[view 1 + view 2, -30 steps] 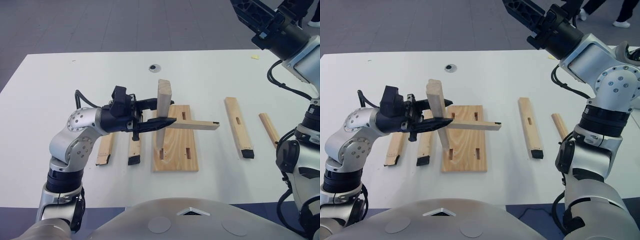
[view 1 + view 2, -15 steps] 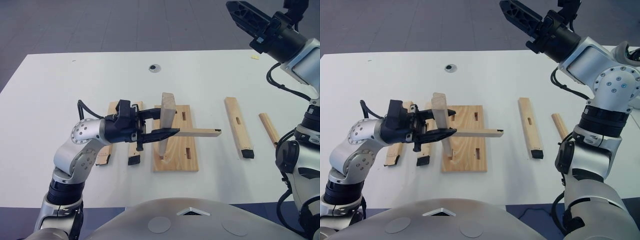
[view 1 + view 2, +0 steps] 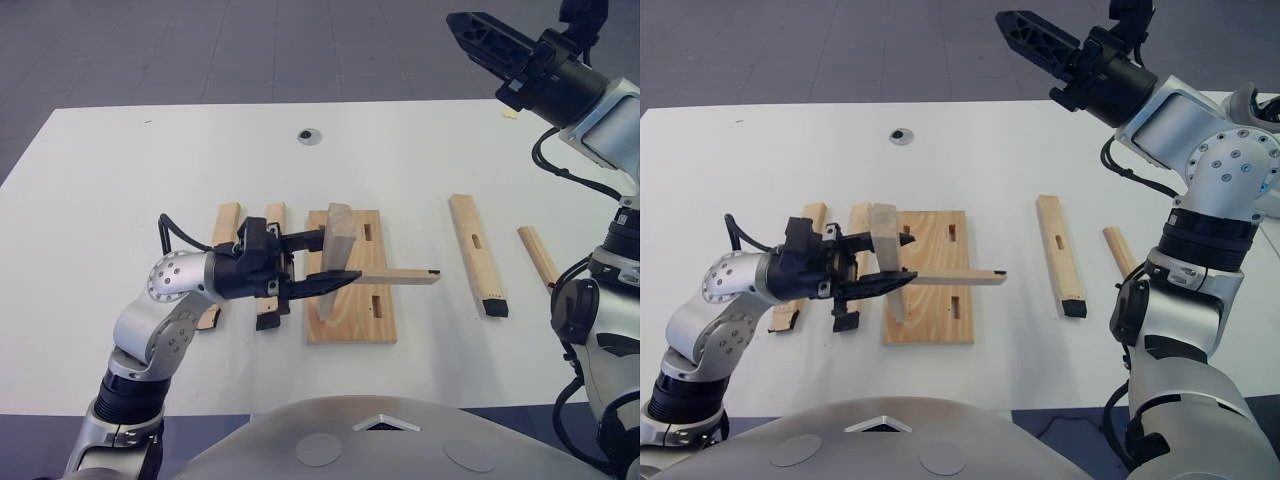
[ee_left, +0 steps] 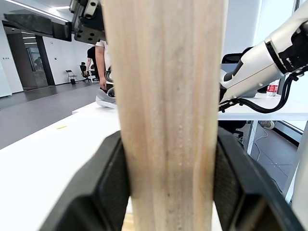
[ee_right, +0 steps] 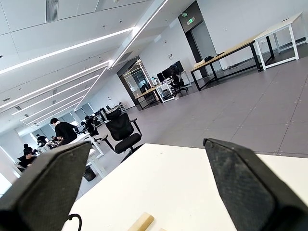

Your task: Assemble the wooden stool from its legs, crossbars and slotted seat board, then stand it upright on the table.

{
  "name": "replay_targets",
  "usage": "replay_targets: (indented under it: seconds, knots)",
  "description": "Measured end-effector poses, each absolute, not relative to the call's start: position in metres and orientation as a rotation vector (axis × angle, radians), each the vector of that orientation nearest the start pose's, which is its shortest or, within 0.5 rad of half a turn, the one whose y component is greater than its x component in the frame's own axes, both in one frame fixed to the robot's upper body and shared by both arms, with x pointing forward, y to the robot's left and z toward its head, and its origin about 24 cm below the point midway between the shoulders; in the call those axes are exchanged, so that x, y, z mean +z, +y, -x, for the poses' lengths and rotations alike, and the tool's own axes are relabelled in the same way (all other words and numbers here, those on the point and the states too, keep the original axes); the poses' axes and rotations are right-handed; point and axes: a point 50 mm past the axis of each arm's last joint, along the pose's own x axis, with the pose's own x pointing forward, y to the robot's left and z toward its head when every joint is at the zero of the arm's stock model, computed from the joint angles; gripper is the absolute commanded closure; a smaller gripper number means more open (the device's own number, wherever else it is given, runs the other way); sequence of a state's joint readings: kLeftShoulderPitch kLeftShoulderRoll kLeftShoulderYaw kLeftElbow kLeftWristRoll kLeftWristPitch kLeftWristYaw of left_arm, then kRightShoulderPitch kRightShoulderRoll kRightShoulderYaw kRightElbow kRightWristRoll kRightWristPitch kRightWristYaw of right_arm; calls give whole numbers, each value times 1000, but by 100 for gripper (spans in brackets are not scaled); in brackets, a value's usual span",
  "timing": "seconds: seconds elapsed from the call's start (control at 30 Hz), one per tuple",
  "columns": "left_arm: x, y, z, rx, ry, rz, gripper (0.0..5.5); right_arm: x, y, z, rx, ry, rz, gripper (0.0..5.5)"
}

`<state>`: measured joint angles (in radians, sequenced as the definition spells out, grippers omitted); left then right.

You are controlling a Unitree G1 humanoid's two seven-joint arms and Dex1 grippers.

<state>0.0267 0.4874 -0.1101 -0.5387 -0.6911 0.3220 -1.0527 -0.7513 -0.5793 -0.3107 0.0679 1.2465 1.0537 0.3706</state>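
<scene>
My left gripper [image 3: 318,262] is shut on a wooden leg [image 3: 338,250], which stands tilted with its lower end on or just above the slotted seat board [image 3: 366,312]. A thin crossbar [image 3: 395,276] sticks out of that leg to the right, above the board. In the left wrist view the leg [image 4: 168,115] sits clamped between the black fingers [image 4: 108,192]. Another slotted leg [image 3: 477,254] and a short crossbar [image 3: 538,256] lie to the right. Two more pieces [image 3: 224,222] [image 3: 270,305] lie left of the board. My right gripper [image 3: 1025,30] hangs open, high over the table's far right.
A small dark round hole [image 3: 307,136] marks the white table [image 3: 120,190] at the far middle. Bare tabletop stretches to the left and along the far side. The table's front edge runs close to the seat board.
My left gripper has brought the leg with its crossbar down toward the seat board and nearer to me. The right arm has shifted slightly leftward, still raised.
</scene>
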Motion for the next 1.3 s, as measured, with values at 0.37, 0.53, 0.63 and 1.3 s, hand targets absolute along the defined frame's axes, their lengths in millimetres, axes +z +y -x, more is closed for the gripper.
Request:
replay_targets:
  seconds: [0.37,0.53,0.63,1.3]
  knots:
    - [126,125,-195,-1486,-156,98,343,246,-189,-310,914,83,-573,114]
    - [120,130,-197,-1503,-164,108,343,246,-187,-309,924,88,-571,114]
    - [114,137,-193,-1476,-165,120,343,246,-187,-309,924,89,-571,114]
    - [83,152,-183,-1365,-196,129,343,242,-189,-312,885,103,-580,114]
